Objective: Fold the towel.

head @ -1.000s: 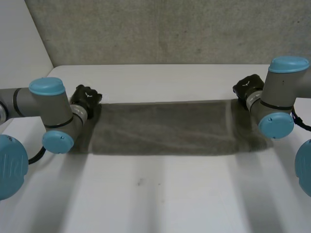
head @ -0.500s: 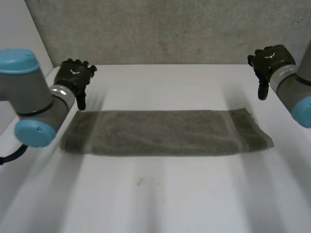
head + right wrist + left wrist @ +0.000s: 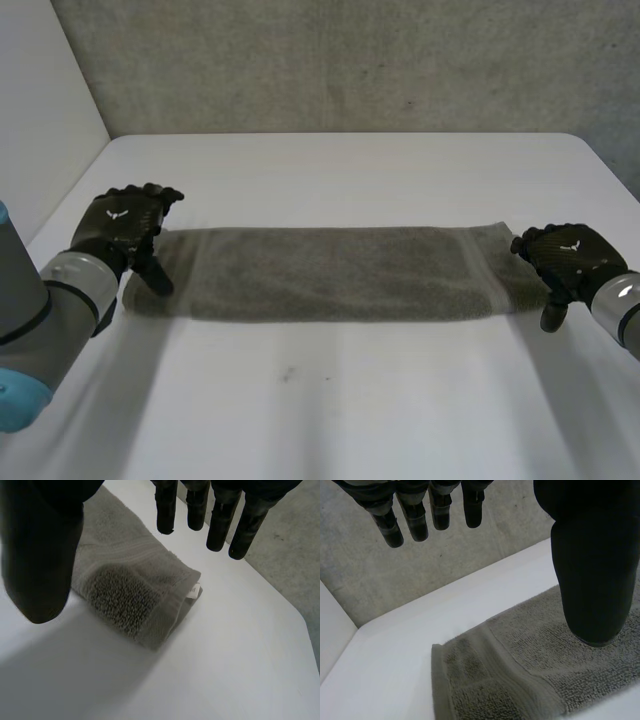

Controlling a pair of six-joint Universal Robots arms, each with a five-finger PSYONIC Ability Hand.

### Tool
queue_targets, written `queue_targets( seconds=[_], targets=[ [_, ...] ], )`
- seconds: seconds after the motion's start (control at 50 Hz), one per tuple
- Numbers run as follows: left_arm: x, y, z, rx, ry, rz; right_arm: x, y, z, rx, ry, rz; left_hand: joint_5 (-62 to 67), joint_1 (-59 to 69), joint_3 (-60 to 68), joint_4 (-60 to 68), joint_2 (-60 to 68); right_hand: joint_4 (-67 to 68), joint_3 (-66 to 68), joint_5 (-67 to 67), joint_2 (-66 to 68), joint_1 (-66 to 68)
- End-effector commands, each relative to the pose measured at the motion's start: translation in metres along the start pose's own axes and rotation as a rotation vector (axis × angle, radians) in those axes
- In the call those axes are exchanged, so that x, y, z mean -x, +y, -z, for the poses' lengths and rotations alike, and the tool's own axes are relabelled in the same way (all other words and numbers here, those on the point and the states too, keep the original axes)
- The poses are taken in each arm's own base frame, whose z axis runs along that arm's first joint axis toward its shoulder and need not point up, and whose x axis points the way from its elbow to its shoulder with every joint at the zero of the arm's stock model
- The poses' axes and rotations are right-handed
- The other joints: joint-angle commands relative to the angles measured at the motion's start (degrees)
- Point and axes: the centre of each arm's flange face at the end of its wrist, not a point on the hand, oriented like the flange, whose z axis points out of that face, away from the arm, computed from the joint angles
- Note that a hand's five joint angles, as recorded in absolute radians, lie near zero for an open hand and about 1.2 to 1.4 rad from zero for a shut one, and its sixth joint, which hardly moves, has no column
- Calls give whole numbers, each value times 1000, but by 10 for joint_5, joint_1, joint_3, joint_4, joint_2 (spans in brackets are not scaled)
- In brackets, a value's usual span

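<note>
The left hand (image 3: 120, 228) hangs slack and empty over the left short end of the towel, fingers straight and spread, thumb apart from them. The right hand (image 3: 570, 262) is likewise released and holds nothing, at the right short end. Both hands sit above a white table (image 3: 350, 400) that spans the head view, backed by a rough grey concrete wall (image 3: 350, 60) with a plain white side wall (image 3: 40, 110) on the robot's left. The grey towel (image 3: 330, 272) lies flat across the middle of the table as a long, narrow folded strip running left to right. Its long edges are roughly straight and its right end is slightly skewed. Bare tabletop lies open all round it, widest on the near side, with a narrower band between the far long edge and the wall. In the right wrist view the folded layers show at the towel's end corner, where a small white tag (image 3: 194, 589) sticks out. Half a second ago both hands were farther back, near the towel's far corners. They have since come nearer to its short ends, while the towel has stayed as it was.
</note>
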Motion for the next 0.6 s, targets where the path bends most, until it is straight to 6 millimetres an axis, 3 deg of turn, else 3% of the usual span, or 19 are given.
queue_targets(
  seconds=[0.02,0.34,0.38,0.42,0.54,0.6],
  targets=[
    [-4,4,1,-10,7,8,3,19,-18,-34,15,10,-18,-1,4,5,6,110,111,104,118,107],
    [-8,9,4,-2,21,4,5,30,-32,-27,8,20,-18,-1,4,5,6,391,392,385,399,388],
    [-9,9,4,-1,24,2,6,31,-33,-26,6,22,-18,-1,4,5,6,459,460,452,466,455],
    [-9,9,4,-1,24,4,5,31,-34,-26,6,28,-18,-1,4,5,6,633,634,626,640,629],
    [-9,9,4,-1,22,4,1,30,-36,-18,22,32,-18,-1,4,5,6,650,651,643,657,646],
    [-9,9,4,-1,22,4,-10,32,-37,-2,54,42,-18,-1,4,5,6,650,651,643,657,646]
  ],
)
